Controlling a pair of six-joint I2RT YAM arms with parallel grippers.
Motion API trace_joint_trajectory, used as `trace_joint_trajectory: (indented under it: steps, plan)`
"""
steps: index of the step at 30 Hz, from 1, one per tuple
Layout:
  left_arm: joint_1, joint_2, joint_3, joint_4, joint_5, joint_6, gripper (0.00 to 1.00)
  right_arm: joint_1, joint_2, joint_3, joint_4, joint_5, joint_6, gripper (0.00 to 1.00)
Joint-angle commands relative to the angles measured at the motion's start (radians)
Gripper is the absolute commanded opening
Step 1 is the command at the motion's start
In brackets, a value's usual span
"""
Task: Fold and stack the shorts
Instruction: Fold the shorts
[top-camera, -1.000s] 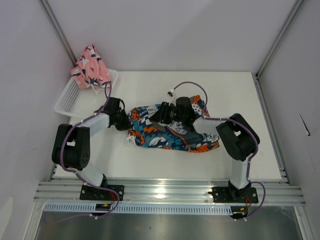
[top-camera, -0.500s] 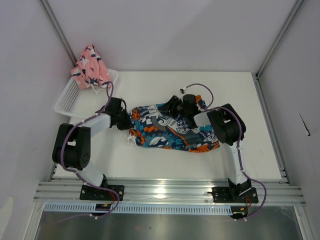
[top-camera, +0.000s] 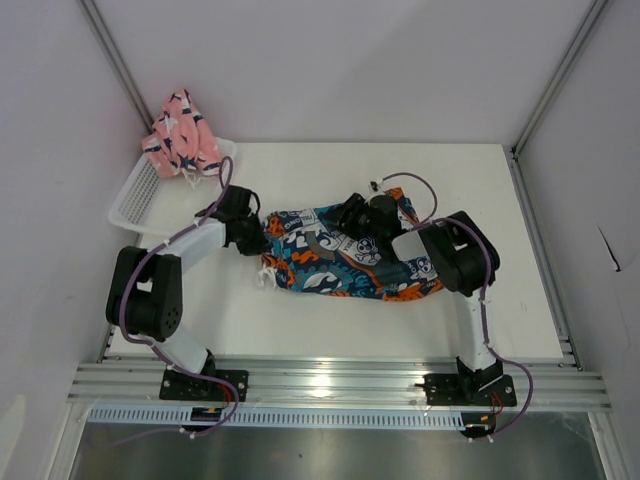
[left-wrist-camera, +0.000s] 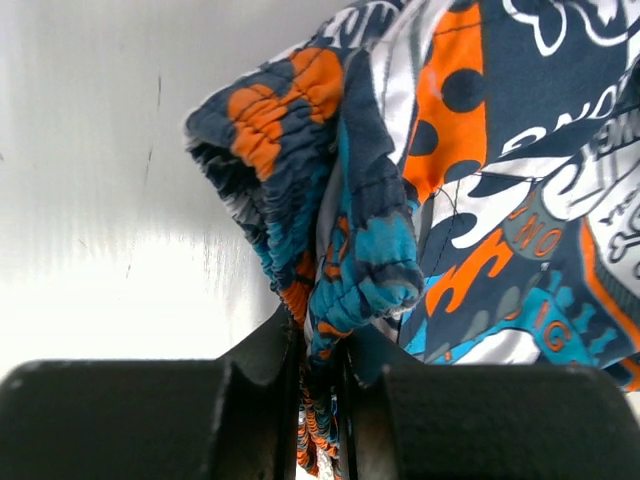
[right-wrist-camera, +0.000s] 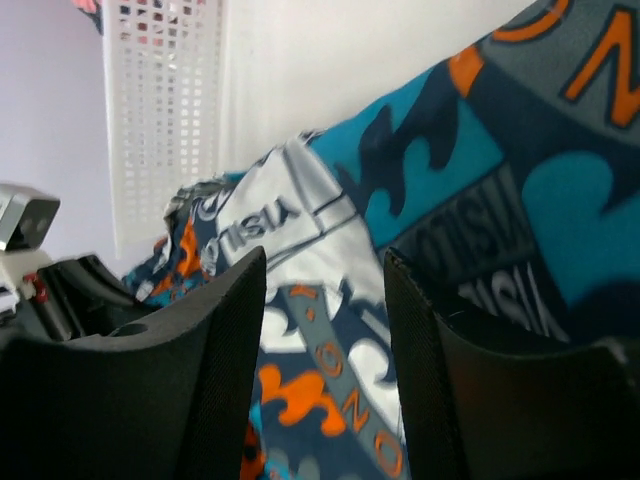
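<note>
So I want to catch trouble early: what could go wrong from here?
The left fingers pinch only a bunched bit of waistband on the blue, orange and white printed fabric shorts; a pull could slip it free. The right fingers stand open over the cloth's middle; closing there might gather extra layers.

The left arm (top-camera: 195, 243) and right arm (top-camera: 457, 260) are built of white links and black joints, trailed by purple cables (top-camera: 403, 176).

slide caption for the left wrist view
Left gripper pinching the printed shorts by their bunched waistband, on the white table.
</note>
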Motion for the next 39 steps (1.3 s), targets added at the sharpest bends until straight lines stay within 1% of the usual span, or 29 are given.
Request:
trace_joint_trajectory:
  steps: [1, 4, 5, 7, 9, 11, 12, 16, 17, 18, 21, 25, 27, 28, 35, 39]
  plan:
    - [-0.004, -0.018, 0.079, -0.074, -0.041, 0.016, 0.00, -0.033, -0.194, -0.054, 0.000, 0.023, -0.089, 0.54]
    - [-0.004, -0.007, 0.114, -0.095, -0.032, 0.019, 0.00, -0.048, -0.300, -0.145, -0.045, 0.061, -0.150, 0.54]
    - [-0.004, -0.009, 0.119, -0.097, -0.030, 0.019, 0.00, -0.045, -0.322, -0.191, -0.062, 0.075, -0.160, 0.53]
    - [-0.004, -0.009, 0.133, -0.103, -0.018, 0.022, 0.00, -0.036, -0.363, -0.240, -0.051, 0.101, -0.163, 0.51]
    - [-0.004, -0.007, 0.151, -0.123, -0.024, 0.030, 0.00, -0.015, -0.377, -0.272, -0.089, 0.118, -0.163, 0.50]
    - [-0.004, 0.008, 0.206, -0.173, -0.039, 0.047, 0.00, -0.001, -0.382, -0.286, -0.132, 0.129, -0.164, 0.44]
    - [-0.004, 0.013, 0.238, -0.190, -0.048, 0.054, 0.00, 0.013, -0.382, -0.297, -0.149, 0.129, -0.163, 0.38]
    - [-0.002, 0.043, 0.347, -0.281, -0.081, 0.091, 0.00, 0.048, -0.365, -0.295, -0.229, 0.097, -0.161, 0.28]
    - [-0.004, 0.054, 0.396, -0.314, -0.093, 0.096, 0.00, 0.061, -0.352, -0.289, -0.238, 0.086, -0.160, 0.21]
    - [-0.004, 0.059, 0.410, -0.325, -0.093, 0.100, 0.00, 0.067, -0.342, -0.286, -0.244, 0.080, -0.157, 0.15]
    - [-0.004, 0.077, 0.472, -0.370, -0.102, 0.117, 0.00, 0.085, -0.316, -0.278, -0.273, 0.063, -0.147, 0.03]
    - [-0.005, 0.080, 0.544, -0.428, -0.130, 0.137, 0.00, 0.165, -0.296, -0.237, -0.380, 0.104, -0.150, 0.00]
    - [-0.007, 0.080, 0.571, -0.459, -0.130, 0.140, 0.00, 0.194, -0.281, -0.222, -0.398, 0.123, -0.144, 0.00]
    - [-0.008, 0.082, 0.581, -0.471, -0.165, 0.142, 0.00, 0.222, -0.261, -0.216, -0.408, 0.126, -0.138, 0.00]
    - [-0.036, 0.089, 0.659, -0.578, -0.199, 0.137, 0.00, 0.353, -0.172, -0.127, -0.445, 0.163, -0.105, 0.00]
    - [-0.082, 0.063, 0.636, -0.595, -0.228, 0.119, 0.00, 0.366, -0.135, -0.110, -0.399, 0.134, -0.072, 0.00]
